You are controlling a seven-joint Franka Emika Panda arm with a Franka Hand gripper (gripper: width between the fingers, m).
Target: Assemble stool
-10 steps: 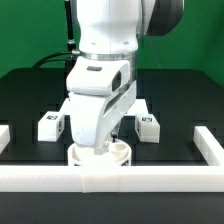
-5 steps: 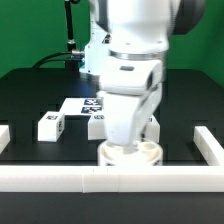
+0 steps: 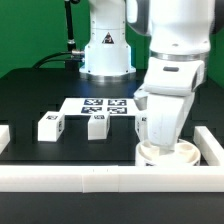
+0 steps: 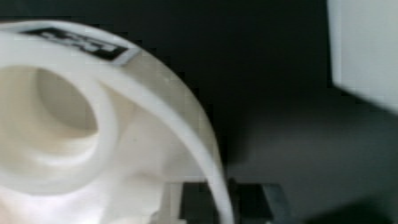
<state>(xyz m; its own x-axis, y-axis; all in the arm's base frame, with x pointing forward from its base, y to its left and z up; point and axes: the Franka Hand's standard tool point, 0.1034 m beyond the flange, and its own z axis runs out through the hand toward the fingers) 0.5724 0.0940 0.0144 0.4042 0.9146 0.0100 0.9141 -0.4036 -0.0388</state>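
The hand [image 4: 222,200] is clamped on the rim of the round white plastic seat [image 3: 185,156], lower right in the exterior view. Seat positioning seems underway; next comes releasing it and fetching a blocky white leg [image 3: 50,125].

Seat [image 3: 166,154] is logged as white plastic, smooth, with a soft sheen along the rim. Legs [image 3: 50,125] are read as the same white plastic, matt, with black-and-white printed tags [image 3: 57,123] on flat faces. Bench [image 3: 25,100] is covered in black matt material with no glare; cloth or board cannot be told. Marker board [image 3: 100,104] is noted as a thin white matt sheet with a paper-like print. Border rails [image 3: 60,180] are seen white, smooth, satin. Arm shell [image 3: 175,90] is moulded white plastic, glossy, with highlights visible. Fingers [image 4: 260,198] are shown dark, matt and blurred; material cannot be told.
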